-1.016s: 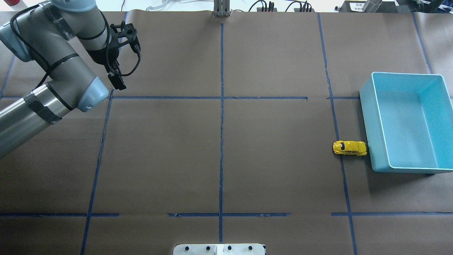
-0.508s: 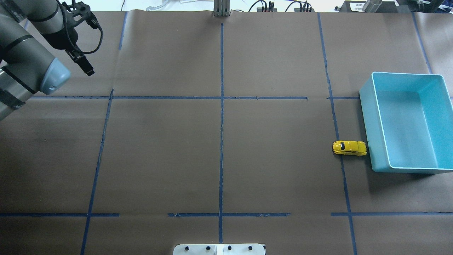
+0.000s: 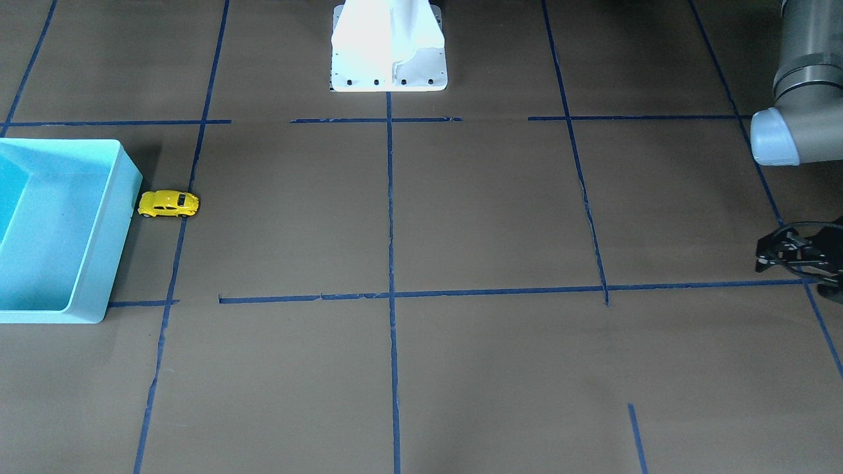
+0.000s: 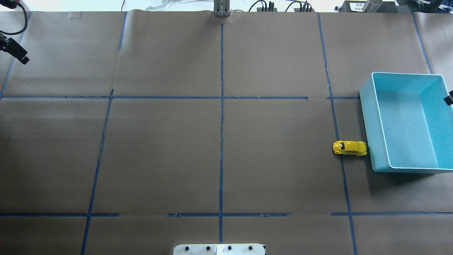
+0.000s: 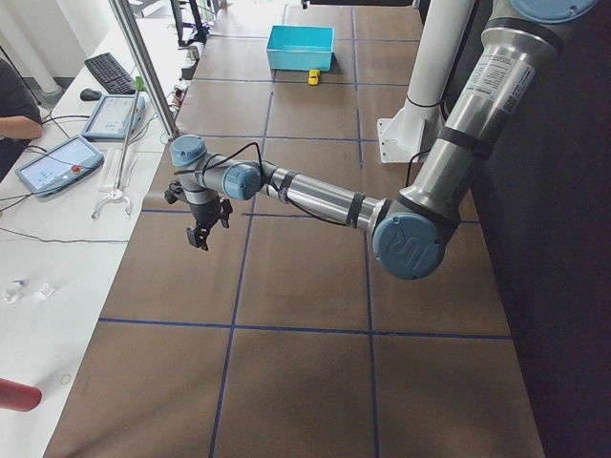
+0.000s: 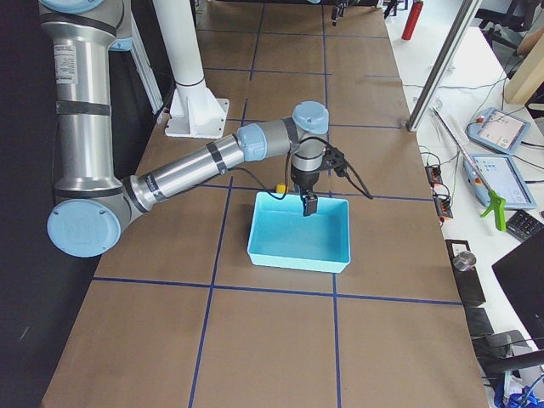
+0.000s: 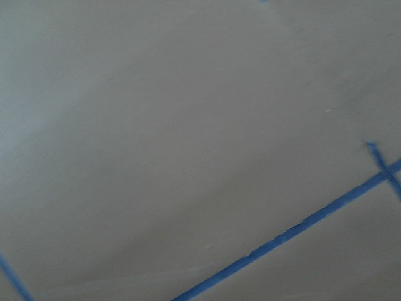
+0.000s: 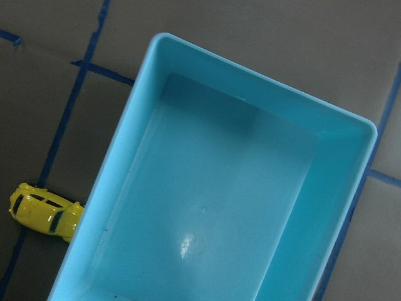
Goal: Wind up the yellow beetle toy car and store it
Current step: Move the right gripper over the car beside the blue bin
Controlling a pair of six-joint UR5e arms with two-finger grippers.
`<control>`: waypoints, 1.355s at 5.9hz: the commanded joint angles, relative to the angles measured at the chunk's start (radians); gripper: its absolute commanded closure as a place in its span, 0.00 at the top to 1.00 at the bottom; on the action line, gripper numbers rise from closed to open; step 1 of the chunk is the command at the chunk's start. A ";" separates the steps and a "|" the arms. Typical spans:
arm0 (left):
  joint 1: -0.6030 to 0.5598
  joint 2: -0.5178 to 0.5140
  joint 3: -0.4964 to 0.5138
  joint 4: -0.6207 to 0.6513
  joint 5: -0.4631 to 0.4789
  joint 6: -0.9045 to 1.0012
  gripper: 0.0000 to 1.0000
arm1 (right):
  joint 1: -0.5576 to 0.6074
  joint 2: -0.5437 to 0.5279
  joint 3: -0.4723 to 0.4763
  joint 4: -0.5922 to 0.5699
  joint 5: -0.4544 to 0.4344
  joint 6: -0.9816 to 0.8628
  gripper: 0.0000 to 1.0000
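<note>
Front view first: we find the yellow beetle toy car (image 3: 168, 203) on its wheels on the brown counter (image 3: 461, 217), one end right against or just beside the outer wall of the blue bin (image 3: 108, 250) at the picture's left edge; the left claw (image 3: 797, 257) is at the right edge, open and empty. Overhead, the car (image 4: 349, 148) sits outside the bin (image 4: 368, 117); only one finger of the left claw shows near the far left corner. From the right end, the right claw (image 6: 308, 202) hangs above the bin's interior; we cannot tell whether it is clenched. Its wrist camera looks down into the bin, with the car beside the wall.
</note>
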 commanded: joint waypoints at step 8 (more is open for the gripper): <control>-0.249 0.275 -0.060 -0.012 -0.118 -0.044 1.00 | -0.370 0.130 -0.049 0.164 -0.126 -0.521 1.00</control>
